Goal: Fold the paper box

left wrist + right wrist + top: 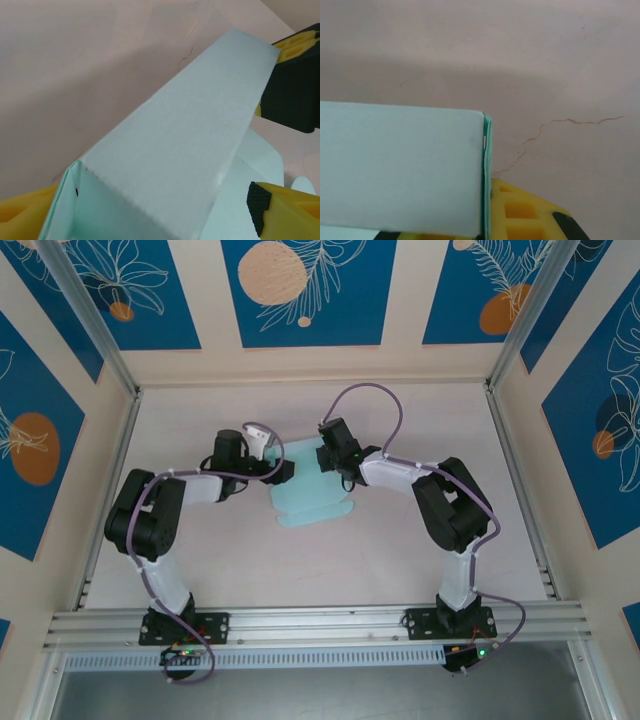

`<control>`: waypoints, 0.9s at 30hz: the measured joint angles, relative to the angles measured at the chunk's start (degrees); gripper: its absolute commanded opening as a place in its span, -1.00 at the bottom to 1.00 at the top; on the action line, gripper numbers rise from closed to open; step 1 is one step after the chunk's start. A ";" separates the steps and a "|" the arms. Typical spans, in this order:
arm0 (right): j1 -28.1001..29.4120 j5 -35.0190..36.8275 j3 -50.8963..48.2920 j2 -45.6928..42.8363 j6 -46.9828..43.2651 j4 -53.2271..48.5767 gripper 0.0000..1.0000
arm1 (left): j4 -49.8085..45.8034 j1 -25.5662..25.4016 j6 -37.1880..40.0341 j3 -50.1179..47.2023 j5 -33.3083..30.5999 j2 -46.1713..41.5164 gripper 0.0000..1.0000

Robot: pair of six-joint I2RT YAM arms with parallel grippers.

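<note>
The left gripper [152,200] stands open, its yellow plastic fingers [287,210] set wide apart, each with a black, finely ribbed pad. Between them rises a panel [190,140] of the paper box [312,495]: thin, matte, pale blue card, creased along a faint dotted fold line and tilted up from the sheet. The finger on the left of the wrist view touches the card's edge; the pad on the other side stands just clear of the panel, above a flat part of the sheet with a rounded tab.

The right gripper [325,458] meets the same panel at its far corner, where one black-and-yellow finger [292,90] presses against the edge. In its own wrist view a yellow, hollow-celled finger [520,215] sits just beside a doubled edge of card; the panel hides the rest, but this gripper is clamped on the card.

From above, the box lies mid-table between the two grippers, mostly flat, with curved flaps toward the near side. The table [420,420] is smooth, pale pinkish-beige with thin hairline cracks. A purple cable [370,390] loops over the right arm. A ribbed metal rail [320,620] runs along the near edge, and blue walls [310,290] with leaf and orange-circle prints enclose the space.
</note>
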 measured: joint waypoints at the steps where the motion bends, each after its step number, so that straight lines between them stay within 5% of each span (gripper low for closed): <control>1: 0.00 -0.07 0.00 0.00 0.00 0.00 -0.96 | -0.22 -0.04 -0.02 -0.68 -0.52 -0.92 0.77; 10: 0.04 -0.35 0.00 0.00 0.24 0.04 -0.96 | -1.90 -0.07 -2.82 -3.91 -4.11 -7.56 0.75; 27: 0.11 -0.33 0.11 0.00 0.22 -0.07 -0.96 | -2.91 -1.42 -2.43 -6.29 -4.28 -7.23 0.37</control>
